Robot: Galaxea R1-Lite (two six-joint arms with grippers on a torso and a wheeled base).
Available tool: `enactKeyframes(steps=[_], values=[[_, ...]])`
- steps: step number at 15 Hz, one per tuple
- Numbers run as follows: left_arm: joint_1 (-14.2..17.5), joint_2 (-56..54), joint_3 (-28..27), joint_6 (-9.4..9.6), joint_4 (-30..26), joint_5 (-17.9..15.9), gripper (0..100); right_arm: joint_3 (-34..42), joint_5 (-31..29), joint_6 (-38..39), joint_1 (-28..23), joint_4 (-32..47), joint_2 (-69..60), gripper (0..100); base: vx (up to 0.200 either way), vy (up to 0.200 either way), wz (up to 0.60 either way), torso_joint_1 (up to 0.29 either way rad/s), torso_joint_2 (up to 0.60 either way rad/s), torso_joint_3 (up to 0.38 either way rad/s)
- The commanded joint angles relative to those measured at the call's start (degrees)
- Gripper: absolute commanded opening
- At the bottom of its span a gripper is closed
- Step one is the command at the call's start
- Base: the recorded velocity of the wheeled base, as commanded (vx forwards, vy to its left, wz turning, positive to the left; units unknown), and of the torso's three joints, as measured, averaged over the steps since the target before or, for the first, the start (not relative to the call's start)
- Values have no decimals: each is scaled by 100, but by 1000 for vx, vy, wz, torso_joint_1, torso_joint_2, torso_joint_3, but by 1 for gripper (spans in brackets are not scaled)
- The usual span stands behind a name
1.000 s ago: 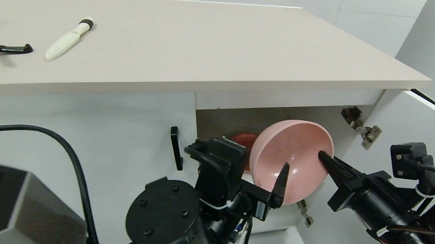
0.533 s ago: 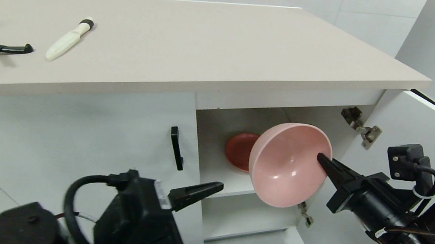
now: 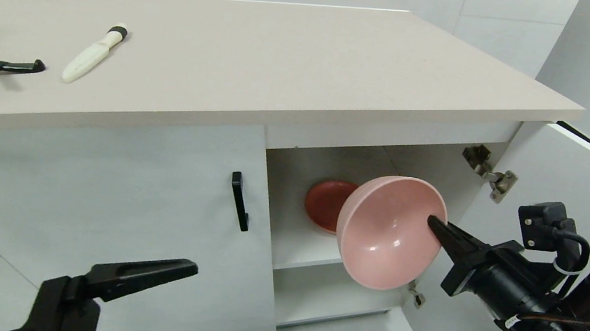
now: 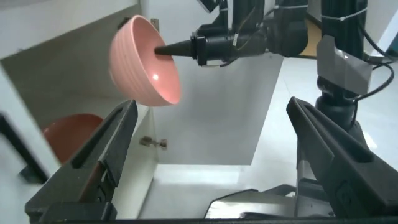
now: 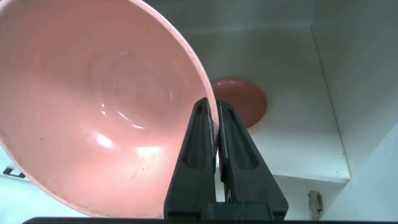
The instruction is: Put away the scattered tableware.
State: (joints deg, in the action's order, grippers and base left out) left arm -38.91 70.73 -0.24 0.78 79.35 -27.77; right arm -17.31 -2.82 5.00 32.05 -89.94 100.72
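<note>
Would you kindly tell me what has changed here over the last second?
The left claw, open, drew back from the pink bowl, down and to the robot's left. The right claw stayed shut on the bowl's rim, lowering it slightly. The red plate and the knife did not move.

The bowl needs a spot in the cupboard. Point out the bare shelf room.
The shelf is bare in front of the red plate and between it and the hinge-side wall. Crowded only at the back, where the plate sits.

Pink bowl (image 3: 380, 235) tipped sideways (rim pinched by right tool (image 3: 431, 221)), red plate (image 3: 326, 204) lying behind it
</note>
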Motion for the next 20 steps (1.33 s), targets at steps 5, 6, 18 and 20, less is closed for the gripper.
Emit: enactKeyframes(steps=[5,6,18,20], values=[[2450,-5324,24,476,-5087,255,100,0,-8,19,-32,-6,132,0,0,0,0,0,0,0],[2599,-5438,24,467,-5254,448,100,0,-8,19,-85,-6,167,0,0,0,0,0,0,0],[4410,-6537,24,-78,-7627,2030,100,105,0,-8,-551,-6,1345,0,0,0,0,0,0,0],[4410,-6537,24,-104,-7627,2039,100,114,0,-16,-542,-6,1486,0,0,0,0,0,0,0]])
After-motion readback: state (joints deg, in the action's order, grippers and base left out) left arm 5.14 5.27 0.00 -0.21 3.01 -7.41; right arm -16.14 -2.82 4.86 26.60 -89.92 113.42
